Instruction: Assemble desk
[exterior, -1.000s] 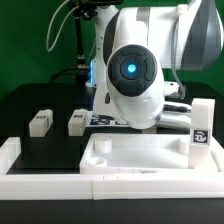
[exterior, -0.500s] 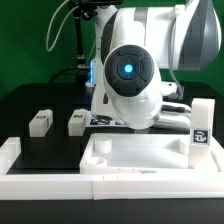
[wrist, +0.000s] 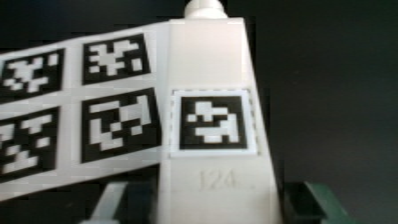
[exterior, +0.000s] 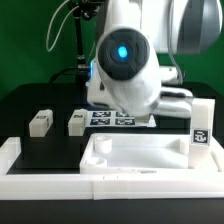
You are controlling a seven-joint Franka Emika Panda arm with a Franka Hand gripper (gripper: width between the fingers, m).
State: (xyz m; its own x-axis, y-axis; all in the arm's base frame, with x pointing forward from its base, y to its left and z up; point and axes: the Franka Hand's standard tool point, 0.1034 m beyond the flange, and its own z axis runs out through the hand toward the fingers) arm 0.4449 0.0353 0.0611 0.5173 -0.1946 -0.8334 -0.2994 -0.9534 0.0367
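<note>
- A black surface (exterior: 25,100) lies before a green backdrop (exterior: 30,40), with a white edging bar (exterior: 60,187) along its near side.
- The desk panel (exterior: 130,160), wide and rimmed, lies flat just behind that bar.
- An upright leg block (exterior: 201,125) stands at the panel's corner on the exterior view's right, tag facing the camera.
- Towards the exterior view's left, an outer leg block (exterior: 40,122) and an inner leg block (exterior: 76,122) lie on the surface, apart from each other and from the panel.
- The arm (exterior: 125,60) fills the middle and hides its own pincer in the exterior view; the marker board (exterior: 122,118) shows beneath it.
- In the wrist view the pincer (wrist: 214,203) is clamped on a fourth leg block (wrist: 210,120), one of its fingers (wrist: 324,200) on each flank.
- That block's tag faces the wrist camera, with the marker board (wrist: 80,90) just beside and behind it.
</note>
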